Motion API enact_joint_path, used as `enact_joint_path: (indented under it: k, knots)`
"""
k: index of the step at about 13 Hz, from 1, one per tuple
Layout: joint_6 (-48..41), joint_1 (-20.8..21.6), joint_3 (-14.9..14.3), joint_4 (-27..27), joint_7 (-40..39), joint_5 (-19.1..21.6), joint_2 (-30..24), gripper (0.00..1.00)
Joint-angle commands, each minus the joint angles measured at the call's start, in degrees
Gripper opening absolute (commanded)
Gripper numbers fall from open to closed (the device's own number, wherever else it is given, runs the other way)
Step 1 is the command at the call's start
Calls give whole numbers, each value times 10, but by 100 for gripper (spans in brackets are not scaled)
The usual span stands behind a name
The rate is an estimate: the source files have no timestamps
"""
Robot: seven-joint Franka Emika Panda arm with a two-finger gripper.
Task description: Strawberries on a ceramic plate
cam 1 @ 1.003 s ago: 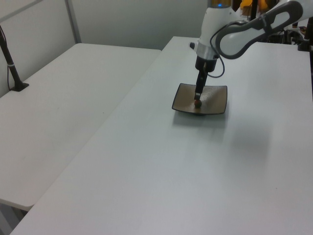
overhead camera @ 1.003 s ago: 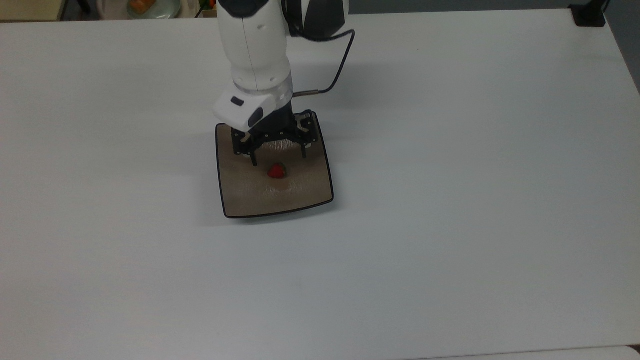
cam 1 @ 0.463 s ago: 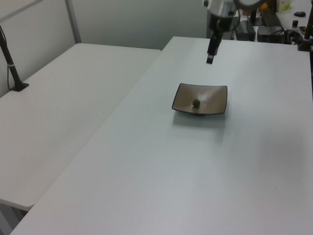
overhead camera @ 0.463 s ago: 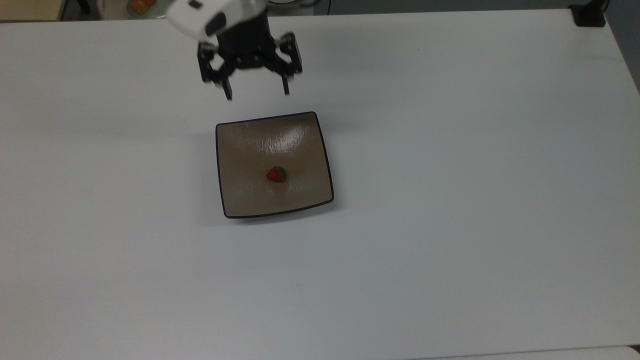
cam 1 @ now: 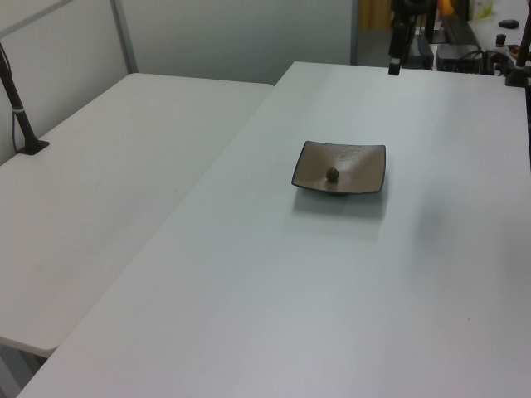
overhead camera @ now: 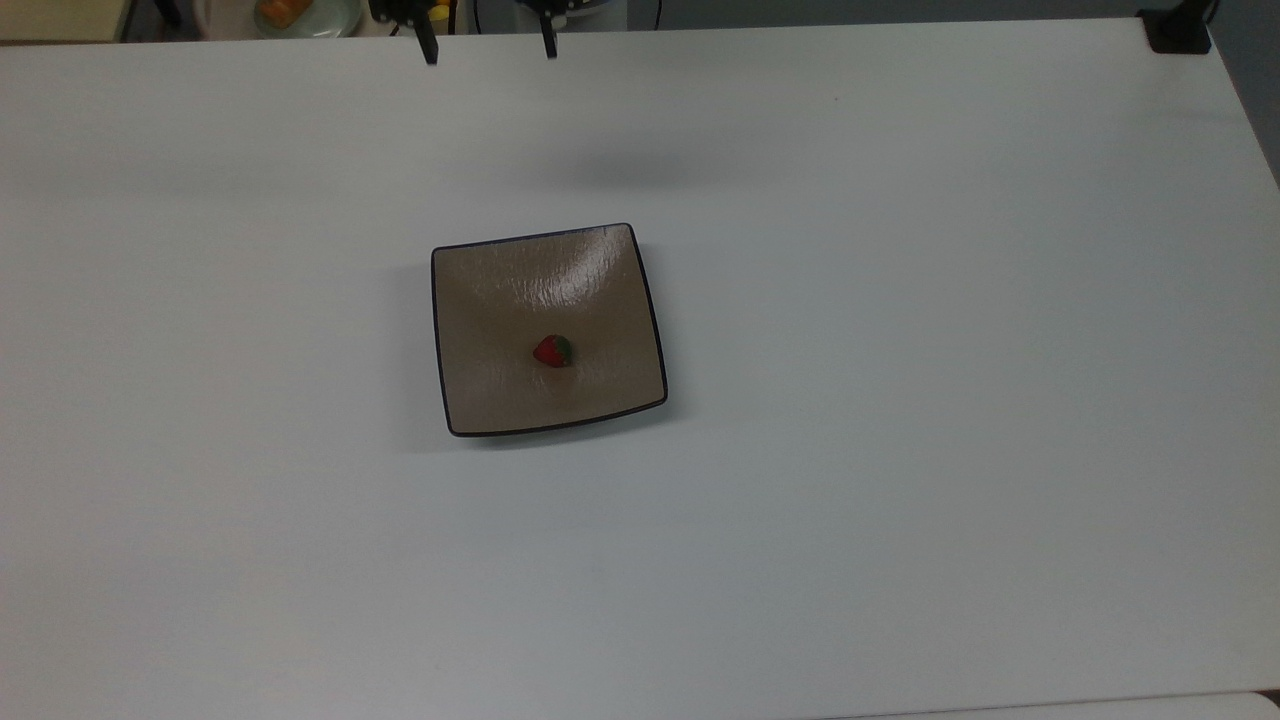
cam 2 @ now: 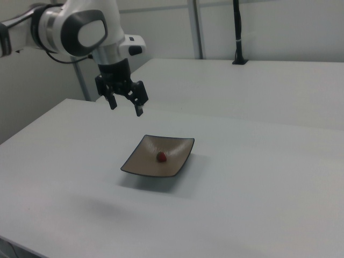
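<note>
A small red strawberry (overhead camera: 552, 351) with a dark green leafy cap lies near the middle of a square, glossy tan-brown ceramic plate (overhead camera: 500, 300) with rounded corners, a thin dark rim and a gently dished centre. The plate sits left of centre in the top view on a smooth, matte white desk (overhead camera: 900, 400). In the right view's upper left, the black two-finger claw (cam 2: 126, 106) hangs above the desk with its fingers spread wide, holding nothing, well apart from the plate.

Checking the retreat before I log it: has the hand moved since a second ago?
Yes. The hand, open, has risen from over the ceramic plate to the table's far edge in the top view; the strawberry stays put.
</note>
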Motion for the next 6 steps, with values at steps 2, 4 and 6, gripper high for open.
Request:
enact_joint_path:
  k: [2, 4, 6]
  knots:
    - [-14, 6, 25, -8, 87, -19, -19, 100]
    - [-7, 4, 46, -8, 109, -19, -16, 100]
    - [4, 2, 66, -9, 110, -20, -12, 100]
